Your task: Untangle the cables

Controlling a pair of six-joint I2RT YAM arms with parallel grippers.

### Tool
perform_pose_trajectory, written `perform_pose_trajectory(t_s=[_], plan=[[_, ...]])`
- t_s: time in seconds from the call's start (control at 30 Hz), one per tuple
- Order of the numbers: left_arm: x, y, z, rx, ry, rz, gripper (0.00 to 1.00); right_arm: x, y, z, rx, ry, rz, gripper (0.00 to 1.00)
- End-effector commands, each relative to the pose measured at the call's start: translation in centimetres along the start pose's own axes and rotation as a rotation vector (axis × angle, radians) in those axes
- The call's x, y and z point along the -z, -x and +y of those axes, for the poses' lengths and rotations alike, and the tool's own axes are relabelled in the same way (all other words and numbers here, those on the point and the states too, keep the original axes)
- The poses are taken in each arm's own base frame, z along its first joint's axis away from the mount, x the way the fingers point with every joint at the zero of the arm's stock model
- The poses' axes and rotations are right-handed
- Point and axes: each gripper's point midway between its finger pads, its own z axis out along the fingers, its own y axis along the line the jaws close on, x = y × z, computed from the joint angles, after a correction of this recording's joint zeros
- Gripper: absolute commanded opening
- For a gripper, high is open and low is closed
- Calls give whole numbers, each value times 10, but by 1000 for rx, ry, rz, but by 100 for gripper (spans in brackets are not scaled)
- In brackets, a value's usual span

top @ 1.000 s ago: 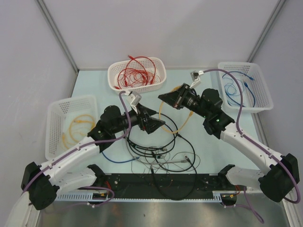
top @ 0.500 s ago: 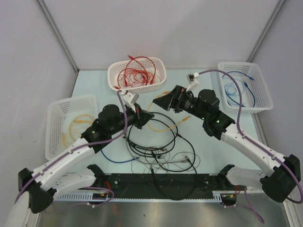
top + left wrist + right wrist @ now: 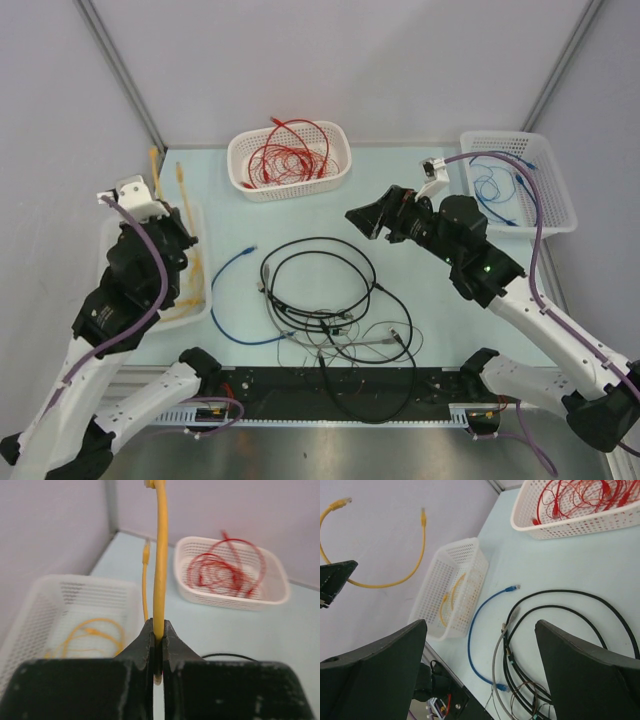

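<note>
Near centre of surface (image 3: pixel 440 290): tangle of black cables (image 3: pixel 325 300), loose blue cable (image 3: pixel 470 640) just left of it. Left side: left claw (image 3: pixel 158 630) pinching yellow cable (image 3: pixel 160 555), held aloft above left basket (image 3: pixel 75 592), where other yellow ones lie. Mid-right: right claw (image 3: pixel 480 624) spread wide, holding nothing, above surface. Far: red cables (image 3: pixel 290 155) in far basket (image 3: pixel 240 165). Step, likely: sorting yellow cable away. Next: lower over left basket, release, both ends inside rim.

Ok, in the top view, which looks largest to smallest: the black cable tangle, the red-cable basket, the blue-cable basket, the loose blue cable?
1. black cable tangle: widest spread.
2. red-cable basket and blue-cable basket: they look about alike, so I do not rank them.
3. loose blue cable: smallest, thin, spanning less than either basket.
</note>
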Motion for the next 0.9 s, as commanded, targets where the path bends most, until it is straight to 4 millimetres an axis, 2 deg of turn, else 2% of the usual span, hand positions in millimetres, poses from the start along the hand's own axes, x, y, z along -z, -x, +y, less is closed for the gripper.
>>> perform_pose_trajectory(t_s=[0.0, 0.03, 0.1, 0.13, 0.23, 0.4, 0.5, 0.53, 0.57, 0.63, 0.67, 0.7, 0.73, 0.77, 0.8, 0.87], plan=[[-5, -20, 57, -155, 283, 55, 0, 0, 5, 2, 20, 2, 11, 95], [-10, -29, 69, -177, 331, 75, 0, 1, 4, 0, 20, -5, 19, 95], [-18, -40, 77, -180, 355, 97, 0, 1, 2, -1, 16, -8, 29, 94], [-24, -54, 87, -190, 388, 138, 0, 1, 0, -2, 17, -10, 37, 94], [-34, -81, 106, -226, 469, 216, 0, 4, -1, -4, 19, -16, 44, 94], [-49, -98, 120, -215, 546, 238, 0, 7, -3, -9, 29, -35, 55, 94], [-59, -123, 131, -149, 596, 325, 0, 7, -4, -11, 29, -33, 65, 94], [-60, -135, 142, -100, 653, 357, 0, 7, -4, -11, 30, -34, 67, 94], [-61, -143, 142, -66, 652, 380, 0, 7, -5, -11, 34, -31, 70, 94], [-57, -153, 160, 19, 733, 394, 0, 9, -5, -14, 34, -42, 74, 94], [-56, -156, 163, 36, 749, 400, 4, 9, -6, -16, 36, -46, 80, 94], [-56, -158, 165, 54, 759, 402, 16, 9, -7, -17, 39, -50, 83, 94], [-55, -157, 166, 65, 768, 407, 58, 10, -7, -19, 39, -57, 86, 94], [-55, -156, 166, 65, 769, 415, 75, 11, -7, -20, 43, -60, 86, 94], [-56, -154, 163, 72, 757, 419, 99, 11, -8, -22, 45, -65, 90, 94], [-59, -138, 156, 83, 719, 398, 100, 11, -7, -23, 46, -69, 87, 94]])
